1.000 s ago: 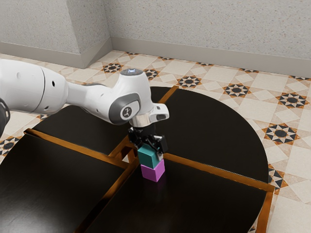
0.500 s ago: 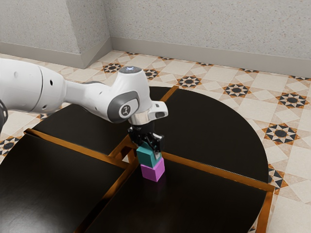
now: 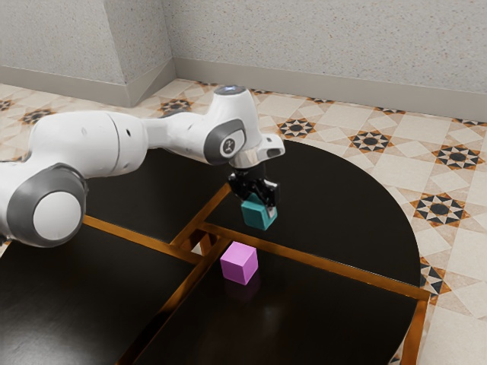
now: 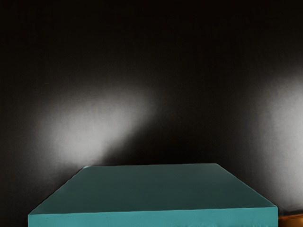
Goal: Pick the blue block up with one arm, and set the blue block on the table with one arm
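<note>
I have the blue block (image 3: 257, 217) clamped in the pincer (image 3: 259, 204), its fingers closed on two sides of it. Taking the pink block (image 3: 240, 264) as my marker, the blue one hangs beyond it and somewhat toward the exterior view's right, the two well apart. A wooden strip (image 3: 327, 264) of the counter (image 3: 342, 201) runs between them in that view. From the wrist camera I get the blue block's broad upper face close under the hand, with the dark surface past it; it looks nearly level to me.

I judge the pick-up done and the placing in hand: what is left is the set-down. I read the block as just above the counter, though I cannot tell how much air is under it.

Next I want a slow, straight descent on the far side of the pink block, keeping the blue one flat until its underside meets the panel. Only then should I spread the fingers and rise straight up. If I let go early, it could drop and tip; if I drift back toward the strip, it might land on uneven footing.
</note>
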Motion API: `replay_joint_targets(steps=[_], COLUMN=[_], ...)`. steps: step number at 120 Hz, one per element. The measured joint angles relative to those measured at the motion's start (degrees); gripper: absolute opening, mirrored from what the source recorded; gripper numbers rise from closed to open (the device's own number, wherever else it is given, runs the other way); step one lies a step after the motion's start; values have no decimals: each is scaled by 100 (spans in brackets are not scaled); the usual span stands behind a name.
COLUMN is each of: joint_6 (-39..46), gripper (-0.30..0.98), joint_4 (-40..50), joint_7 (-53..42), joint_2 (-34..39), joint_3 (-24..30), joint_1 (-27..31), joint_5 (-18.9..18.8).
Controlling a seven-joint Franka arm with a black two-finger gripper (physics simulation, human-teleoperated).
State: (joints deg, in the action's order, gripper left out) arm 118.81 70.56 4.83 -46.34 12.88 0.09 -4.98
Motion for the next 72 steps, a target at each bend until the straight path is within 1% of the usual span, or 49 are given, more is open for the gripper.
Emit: replay_joint_targets(steps=[10, 19, 33, 44, 54, 72], joint_6=[-132, -216, -293, -336, -364, -378], gripper=[38, 38, 50, 56, 60, 65], joint_4=[-260, -352, -379, -364, 37, 1949], joint_7=[-77, -139, -243, -314, -363, -298], joint_2=[-249, -330, -354, -277, 410, 2628], joint_3=[-4, -11, -26, -45, -109, -127], joint_1=[0, 0, -1, -8, -26, -44], joint_5=[-12, -14, 2, 12, 22, 18])
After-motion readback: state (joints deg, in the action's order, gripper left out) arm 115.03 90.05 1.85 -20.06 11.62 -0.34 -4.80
